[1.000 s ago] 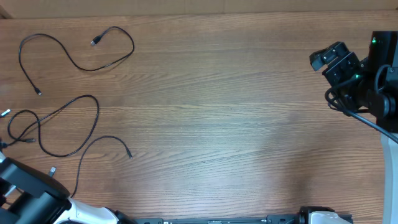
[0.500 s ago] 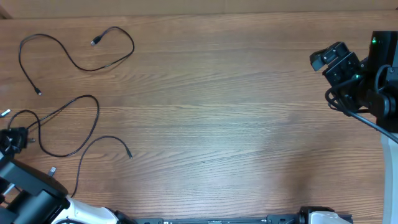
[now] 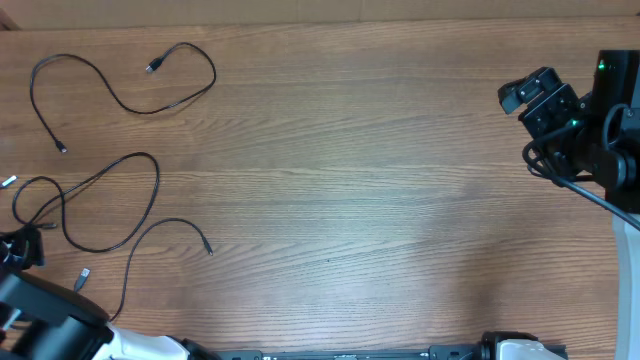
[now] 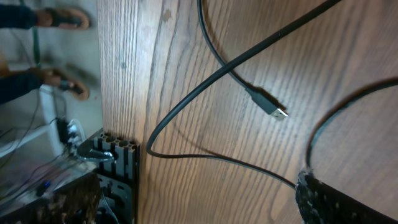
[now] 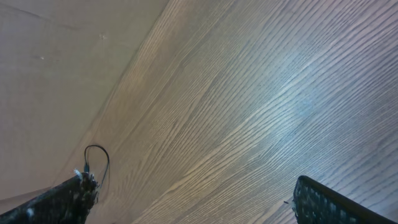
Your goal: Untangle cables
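Note:
Three thin black cables lie apart at the table's left. One cable (image 3: pixel 120 95) curls at the far left corner. A second cable (image 3: pixel 110 205) loops in the middle, its silvery tip (image 3: pixel 8 182) at the edge. The third cable (image 3: pixel 150 245) arcs toward the near edge. My left gripper (image 3: pixel 22 248) sits low at the left edge beside the middle loop, open. Both of its fingers (image 4: pixel 326 202) show in the left wrist view, with a cable (image 4: pixel 205 81) running up to one and a silver-tipped plug (image 4: pixel 277 112) ahead. My right gripper (image 5: pixel 193 202) hovers far right, open, holding nothing.
The table's left edge (image 4: pixel 140 112) drops to a black frame (image 4: pixel 115 155) and a cluttered floor. The right arm's body and its thick black cable (image 3: pixel 600 140) fill the right edge. A pale wall (image 5: pixel 56 62) borders the far side.
My left gripper has opened by the middle cable's loop, then drawn back toward the near edge. The cables lie much as before. The right arm has not moved.

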You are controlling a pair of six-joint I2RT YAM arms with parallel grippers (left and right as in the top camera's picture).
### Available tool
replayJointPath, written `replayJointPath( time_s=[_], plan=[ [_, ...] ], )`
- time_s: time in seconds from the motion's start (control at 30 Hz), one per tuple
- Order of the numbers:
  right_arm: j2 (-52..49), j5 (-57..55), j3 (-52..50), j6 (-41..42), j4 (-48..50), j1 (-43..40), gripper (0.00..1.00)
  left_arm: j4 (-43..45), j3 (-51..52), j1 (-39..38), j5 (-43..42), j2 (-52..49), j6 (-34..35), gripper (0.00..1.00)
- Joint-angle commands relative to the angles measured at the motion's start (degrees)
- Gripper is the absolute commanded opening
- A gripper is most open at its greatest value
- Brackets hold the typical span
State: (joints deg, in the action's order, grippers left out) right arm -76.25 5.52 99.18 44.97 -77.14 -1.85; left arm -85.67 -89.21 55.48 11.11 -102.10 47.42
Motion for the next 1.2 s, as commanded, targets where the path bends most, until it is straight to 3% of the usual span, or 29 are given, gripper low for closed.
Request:
replayJointPath(
  time_s=[0.0,0.23,0.43,0.5,0.53,0.57,0.67,0.7,0.93,1.17],
  plan=[
    [0.2,-0.6,0.2,-0.3,0.3,-0.2,1.00,0.6,2.6,-0.1,0.3,3.6,2.1,1.00],
    [0.2,-0.6,0.2,-0.3,0.3,-0.2,1.00,10.3,18.7,0.0,0.8,3.5,2.1,1.00],
    [0.2,-0.6,0.2,-0.3,0.3,-0.2,1.00,19.1,24.8,0.0,0.2,3.5,-0.1,0.96],
    [0.2,-0.6,0.2,-0.3,0.3,-0.2,1.00,22.9,25.8,0.0,-2.1,3.5,-4.5,0.80],
    [0.2,-0.6,0.2,-0.3,0.3,-0.2,1.00,24.1,26.1,0.0,-2.7,3.5,-5.6,0.68],
    [0.2,-0.6,0.2,-0.3,0.3,-0.2,1.00,26.0,26.2,0.0,-3.1,3.5,-6.1,0.39],
    [0.2,-0.6,0.2,-0.3,0.3,-0.2,1.00,28.7,25.9,0.0,-3.4,3.5,-6.8,0.08],
    [0.2,-0.6,0.2,-0.3,0.3,-0.2,1.00,29.4,25.5,0.0,-4.3,3.5,-7.5,0.04],
    [0.2,-0.6,0.2,-0.3,0.3,-0.2,1.00,29.5,17.6,0.0,-6.2,3.5,-9.1,0.05],
    [0.2,-0.6,0.2,-0.3,0.3,-0.2,1.00,26.7,3.5,0.0,1.0,3.6,-9.0,0.04]
  ],
)
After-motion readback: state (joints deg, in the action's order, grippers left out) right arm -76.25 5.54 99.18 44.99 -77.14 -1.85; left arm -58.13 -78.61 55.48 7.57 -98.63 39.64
